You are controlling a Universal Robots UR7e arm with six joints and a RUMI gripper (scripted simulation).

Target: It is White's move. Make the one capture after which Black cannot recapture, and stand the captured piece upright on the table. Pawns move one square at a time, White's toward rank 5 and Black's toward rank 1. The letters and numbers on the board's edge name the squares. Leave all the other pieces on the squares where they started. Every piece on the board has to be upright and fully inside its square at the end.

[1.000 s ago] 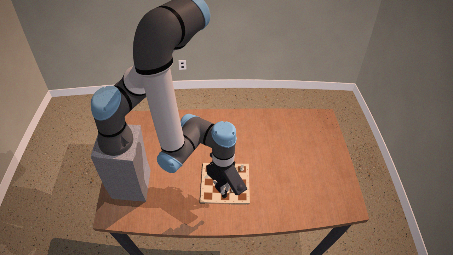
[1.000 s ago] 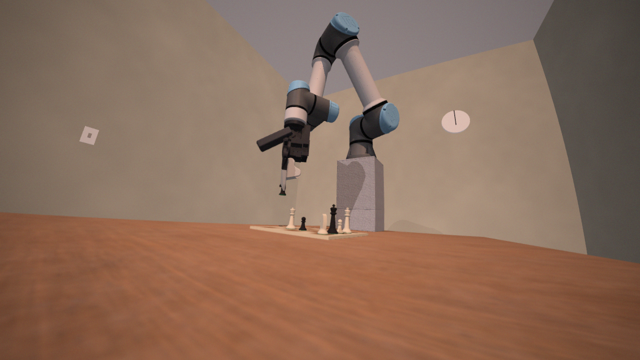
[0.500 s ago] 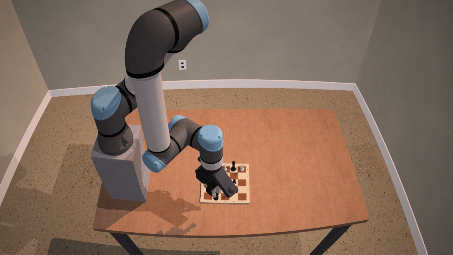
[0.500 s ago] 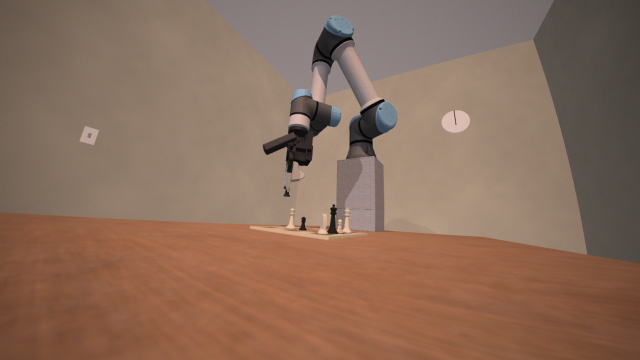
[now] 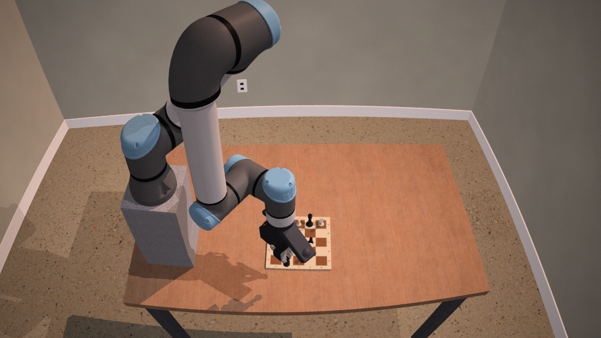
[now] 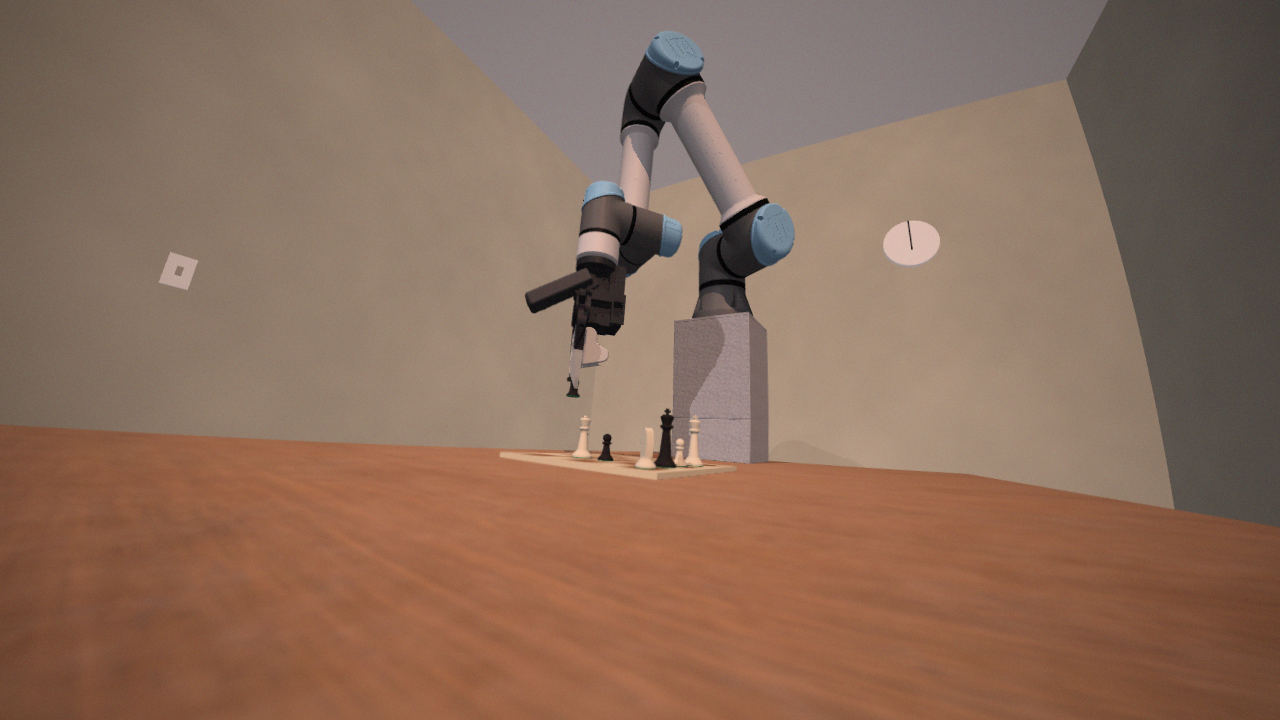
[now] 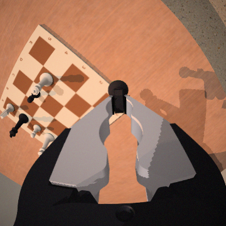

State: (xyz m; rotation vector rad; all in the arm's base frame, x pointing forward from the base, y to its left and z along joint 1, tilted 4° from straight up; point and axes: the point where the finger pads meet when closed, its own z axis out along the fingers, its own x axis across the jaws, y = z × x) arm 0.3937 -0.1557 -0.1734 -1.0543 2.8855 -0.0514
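My gripper (image 5: pixel 286 257) (image 6: pixel 573 376) (image 7: pixel 118 96) is shut on a small black pawn (image 5: pixel 286 263) (image 6: pixel 571 390) (image 7: pixel 118 87). It holds the pawn upright, well above the front left part of the small chessboard (image 5: pixel 323 265) (image 6: pixel 537 458) (image 7: pixel 67 59), over the board's edge in the wrist view. On the board stand a black king (image 5: pixel 309 219) (image 6: pixel 665 438) (image 7: pixel 19 122), a second black pawn (image 5: pixel 311 240) (image 6: pixel 605 445) (image 7: pixel 32 96) and several white pieces, among them a tall one (image 7: pixel 44 80) (image 6: pixel 583 437) beside that pawn. All of them stand upright.
The board lies on a brown wooden table (image 5: pixel 399 210) (image 6: pixel 626 582). The arm's grey pedestal (image 5: pixel 161 226) (image 6: pixel 720 385) stands at the table's left edge. The arm's wrist hides the board's left columns in the top view.
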